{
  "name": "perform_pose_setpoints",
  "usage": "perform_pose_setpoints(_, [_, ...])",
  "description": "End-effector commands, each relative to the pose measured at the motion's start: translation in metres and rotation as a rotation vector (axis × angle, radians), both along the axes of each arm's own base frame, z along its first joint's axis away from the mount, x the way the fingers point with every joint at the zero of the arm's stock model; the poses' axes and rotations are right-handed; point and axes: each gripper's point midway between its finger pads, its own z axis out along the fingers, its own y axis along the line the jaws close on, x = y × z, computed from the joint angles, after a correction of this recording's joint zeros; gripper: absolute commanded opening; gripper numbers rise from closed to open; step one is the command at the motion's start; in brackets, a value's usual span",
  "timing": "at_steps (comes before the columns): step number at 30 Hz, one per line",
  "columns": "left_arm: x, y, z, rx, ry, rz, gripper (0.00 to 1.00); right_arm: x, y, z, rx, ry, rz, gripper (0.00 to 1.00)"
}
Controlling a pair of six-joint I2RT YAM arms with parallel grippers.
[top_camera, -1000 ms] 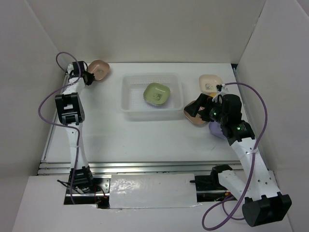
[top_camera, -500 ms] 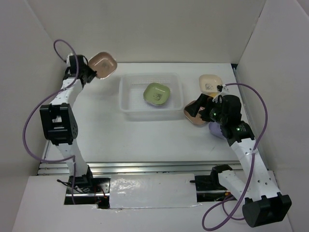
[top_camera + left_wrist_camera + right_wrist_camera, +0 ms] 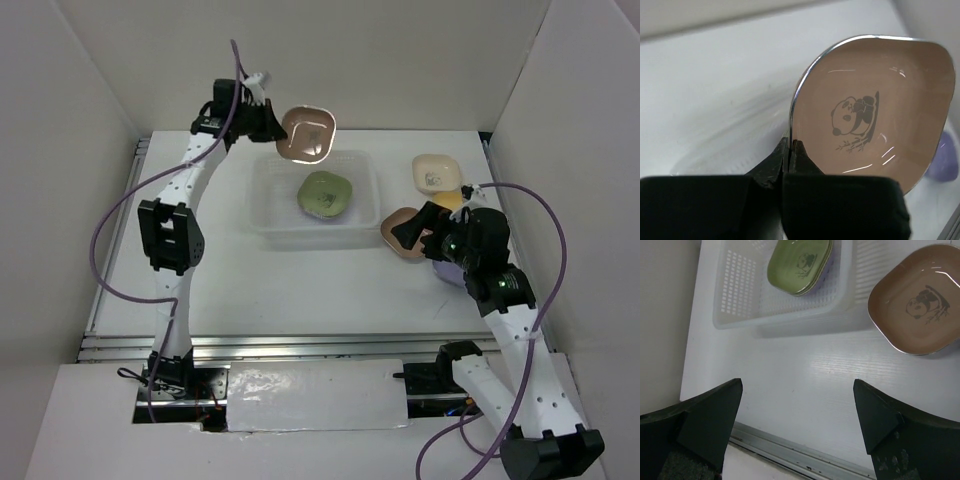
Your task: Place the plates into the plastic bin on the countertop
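My left gripper (image 3: 272, 128) is shut on the rim of a brownish-pink plate (image 3: 307, 134) and holds it tilted in the air over the far edge of the plastic bin (image 3: 262, 222). In the left wrist view the fingers (image 3: 791, 146) pinch that plate (image 3: 875, 115), which bears a panda mark. A green plate (image 3: 325, 192) lies in the bin, also in the right wrist view (image 3: 800, 264). My right gripper (image 3: 412, 228) is open and empty (image 3: 797, 390), above a second brownish-pink plate (image 3: 398, 236) that shows right of the bin (image 3: 740, 285) on the countertop (image 3: 805, 375).
A cream plate (image 3: 435, 172) lies at the far right, with a yellow plate's edge (image 3: 455, 200) just in front of it. A purple plate (image 3: 447, 273) lies partly under my right arm. A metal rail (image 3: 790, 455) edges the countertop. White walls stand on three sides.
My left arm lifted the brownish-pink plate from the far left corner and swung it right, to above the bin's far edge. The right arm shifted only slightly.
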Motion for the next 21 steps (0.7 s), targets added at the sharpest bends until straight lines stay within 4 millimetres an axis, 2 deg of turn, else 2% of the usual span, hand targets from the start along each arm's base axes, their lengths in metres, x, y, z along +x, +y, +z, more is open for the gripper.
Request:
perform_pose_setpoints(1, [-0.017,-0.011,-0.039,0.091,0.08,-0.066,0.0,-0.01,-0.008,0.028,0.002,-0.067,-0.033,1.0])
perform_pose_setpoints(2, [-0.018,-0.013,-0.045,0.107,0.082,-0.057,0.02,-0.013,-0.008,0.025,-0.001,-0.057,-0.034,1.0])
perform_pose_setpoints(3, [-0.023,-0.021,-0.06,0.132,0.106,-0.053,0.04,-0.016,-0.01,0.027,0.003,-0.064,-0.042,1.0])
perform_pose_setpoints(4, [-0.025,-0.029,-0.062,0.134,0.099,-0.066,0.05,-0.017,-0.01,0.027,0.003,-0.064,-0.043,1.0])
perform_pose_setpoints(5, [-0.03,-0.042,-0.069,0.14,0.11,-0.09,0.05,-0.019,-0.009,0.025,0.008,-0.058,-0.041,1.0])
perform_pose_setpoints(7, [-0.032,-0.05,-0.093,0.17,0.157,-0.098,0.04,-0.022,-0.01,0.026,0.014,-0.062,-0.045,1.0])
perform_pose_setpoints(8, [-0.033,-0.061,-0.092,0.179,0.154,-0.114,0.04,-0.024,-0.01,0.025,0.015,-0.057,-0.044,1.0])
perform_pose_setpoints(9, [-0.031,-0.061,-0.107,0.206,0.173,-0.103,0.04,-0.025,-0.01,0.026,0.015,-0.057,-0.044,1.0])
perform_pose_setpoints(11, [-0.035,-0.065,-0.115,0.233,0.192,-0.1,0.06,-0.027,-0.011,0.027,0.011,-0.058,-0.049,1.0])
perform_pose_setpoints(12, [-0.036,-0.064,-0.115,0.24,0.196,-0.089,0.11,-0.028,-0.012,0.028,0.009,-0.061,-0.052,1.0])
perform_pose_setpoints(13, [-0.036,-0.061,-0.115,0.249,0.198,-0.072,0.32,-0.029,-0.013,0.028,0.006,-0.062,-0.055,1.0])
perform_pose_setpoints(14, [-0.039,-0.059,-0.121,0.254,0.21,-0.062,0.45,-0.029,-0.015,0.028,0.002,-0.063,-0.065,1.0])
perform_pose_setpoints(15, [-0.042,-0.058,-0.11,0.248,0.196,-0.05,0.55,-0.029,-0.015,0.028,0.001,-0.058,-0.066,1.0])
perform_pose_setpoints(16, [-0.041,-0.051,-0.105,0.263,0.188,-0.01,0.9,-0.029,-0.015,0.029,0.002,-0.061,-0.068,1.0])
perform_pose_setpoints(17, [-0.046,-0.05,-0.094,0.262,0.17,0.0,0.99,-0.028,-0.015,0.028,0.004,-0.054,-0.069,1.0])
perform_pose_setpoints(19, [-0.051,-0.048,-0.077,0.258,0.146,0.02,0.99,-0.026,-0.017,0.026,0.009,-0.046,-0.087,1.0])
perform_pose_setpoints(20, [-0.058,-0.049,-0.058,0.246,0.121,0.026,0.99,-0.023,-0.022,0.023,0.008,-0.034,-0.123,1.0])
perform_pose_setpoints(21, [-0.062,-0.05,-0.047,0.239,0.108,0.036,0.99,-0.02,-0.025,0.021,0.007,-0.027,-0.149,1.0])
